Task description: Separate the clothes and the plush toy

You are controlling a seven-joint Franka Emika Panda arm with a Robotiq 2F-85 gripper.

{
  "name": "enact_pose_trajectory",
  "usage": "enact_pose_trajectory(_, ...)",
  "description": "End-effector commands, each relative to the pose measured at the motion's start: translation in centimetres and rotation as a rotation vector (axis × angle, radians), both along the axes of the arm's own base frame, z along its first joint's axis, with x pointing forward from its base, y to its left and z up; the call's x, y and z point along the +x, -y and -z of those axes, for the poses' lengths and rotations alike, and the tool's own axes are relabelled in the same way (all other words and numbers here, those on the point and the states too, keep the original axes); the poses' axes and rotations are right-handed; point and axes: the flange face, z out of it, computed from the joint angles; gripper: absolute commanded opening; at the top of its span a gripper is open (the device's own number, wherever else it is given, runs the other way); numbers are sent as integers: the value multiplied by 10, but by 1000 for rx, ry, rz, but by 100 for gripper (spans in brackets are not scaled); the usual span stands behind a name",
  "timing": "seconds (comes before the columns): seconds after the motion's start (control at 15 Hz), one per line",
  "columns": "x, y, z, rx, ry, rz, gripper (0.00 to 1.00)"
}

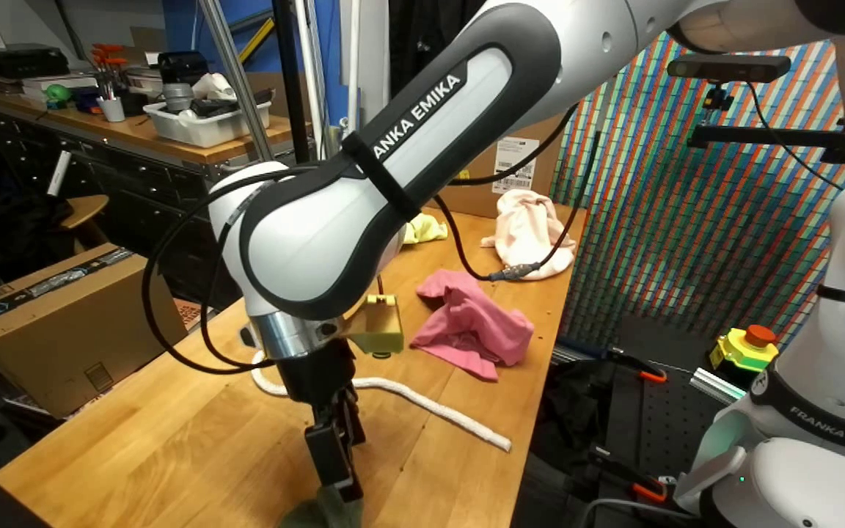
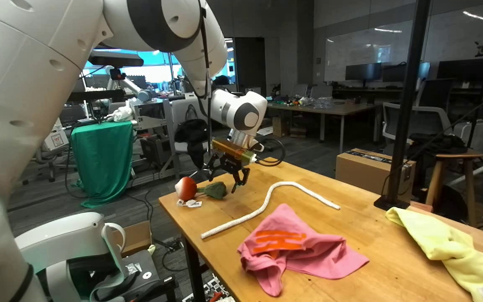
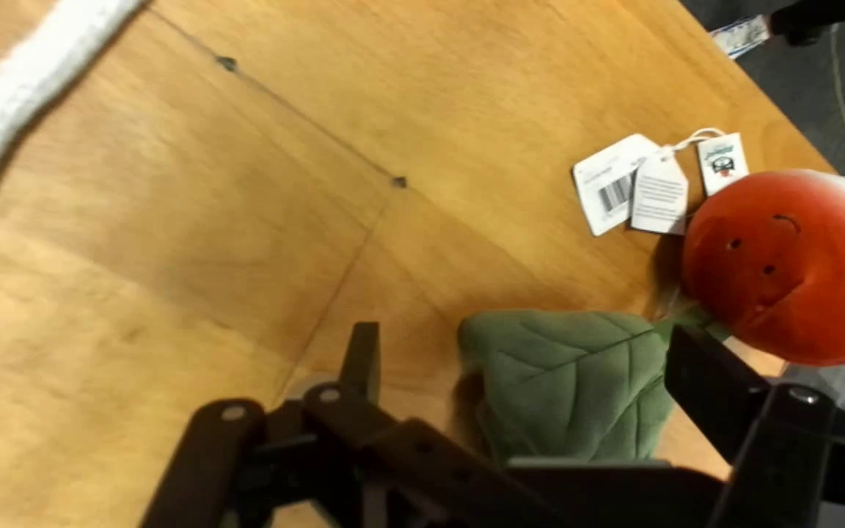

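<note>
While the fingers [image 3: 712, 392] are standing wide apart low over the bench [image 3: 466, 88], I am seeing nothing gripped; the green leaf [image 3: 576, 381] of the toy [image 3: 789, 271] is lying between them, close by one finger and clear of the other. Whether a fingertip is brushing it, I am unable to tell. The toy's red body [image 2: 186, 188] is resting near the bench's edge, its paper tags [image 3: 613, 176] lying beside it. Farther out, a white rope [image 3: 8, 103] is curving across the bench between the toy and the pink cloth [image 2: 308, 258]. Beyond that, the yellow cloth [image 2: 447, 243] and the cream cloth [image 1: 529, 227] are lying toward the opposite end. So I am judging the sorting as largely done: the toy is sitting well apart from all three cloths. What is probably remaining is raising the fingers clear of the leaf. Nothing of the task is sitting in a container. Past the bench, a taped cardboard box [image 1: 63, 330] is hiding its contents, and on a far bench [image 1: 125, 138] a white tub [image 1: 206, 130] is carrying a jumble of black and white things [image 1: 213, 86] while a white cup [image 1: 111, 110] is holding red-handled tools [image 1: 107, 53].
</note>
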Motion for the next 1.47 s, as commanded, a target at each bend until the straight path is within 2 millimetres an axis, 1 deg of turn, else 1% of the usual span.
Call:
enact_pose_trajectory(0.0,15,12,-43,-62,88,41,100)
enact_pose_trajectory(0.13,21,19,-68,-63,130,59,100)
enact_pose_trajectory(0.2,23,23,-84,-67,145,66,100)
enact_pose_trajectory(0.33,25,35,-118,-74,180,91,100)
enact_pose_trajectory(0.53,23,59,-179,-87,232,149,100)
enact_pose_trajectory(0.67,12,78,-220,-94,261,180,100)
enact_pose_trajectory(0.8,-2,96,-256,-99,282,214,100)
enact_pose_trajectory(0.93,-20,113,-285,-129,288,267,100)
enact_pose_trajectory(1.07,-41,132,-307,-136,293,284,100)
enact_pose_trajectory(1.13,-51,141,-314,-134,296,290,100)
enact_pose_trajectory(1.27,-72,161,-325,-128,330,303,100)
enact_pose_trajectory(1.4,-91,182,-330,-114,346,334,100)
